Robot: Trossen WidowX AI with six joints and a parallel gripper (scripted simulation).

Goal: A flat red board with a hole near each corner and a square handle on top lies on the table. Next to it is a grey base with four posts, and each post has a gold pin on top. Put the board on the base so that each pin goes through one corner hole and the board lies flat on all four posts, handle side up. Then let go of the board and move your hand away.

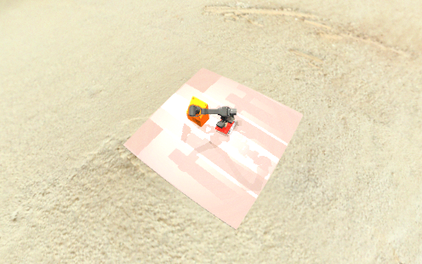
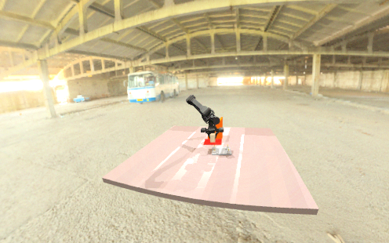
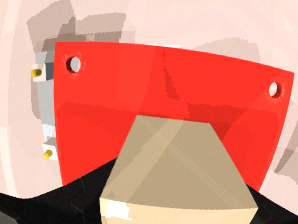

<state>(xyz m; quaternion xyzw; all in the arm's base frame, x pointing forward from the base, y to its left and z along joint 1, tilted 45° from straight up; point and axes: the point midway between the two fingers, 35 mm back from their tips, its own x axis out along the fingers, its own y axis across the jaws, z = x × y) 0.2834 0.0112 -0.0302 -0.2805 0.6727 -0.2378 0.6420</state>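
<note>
- Red board [image 1: 223, 130] [image 2: 207, 143] [image 3: 125, 90]: prob. light, stiff; lift by hdl. [image 2: 212, 137] [image 3: 175, 160] only.
- Claw [image 1: 221, 123] [image 2: 212, 134] [image 3: 169, 168]: clamped on hdl.
- Wrist view: corner holes [image 3: 73, 64] approx. 10 & 2 o'clock.

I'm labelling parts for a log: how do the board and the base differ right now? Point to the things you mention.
The board [image 1: 223, 130] [image 2: 207, 143] [image 3: 115, 90] is red; the base [image 2: 223, 153] [image 3: 46, 102] is grey. The board is held by its handle [image 3: 172, 160] in the gripper [image 2: 212, 138], while the base sits on the table [image 2: 167, 176]. The board has corner holes; the base has gold-tipped posts.
</note>
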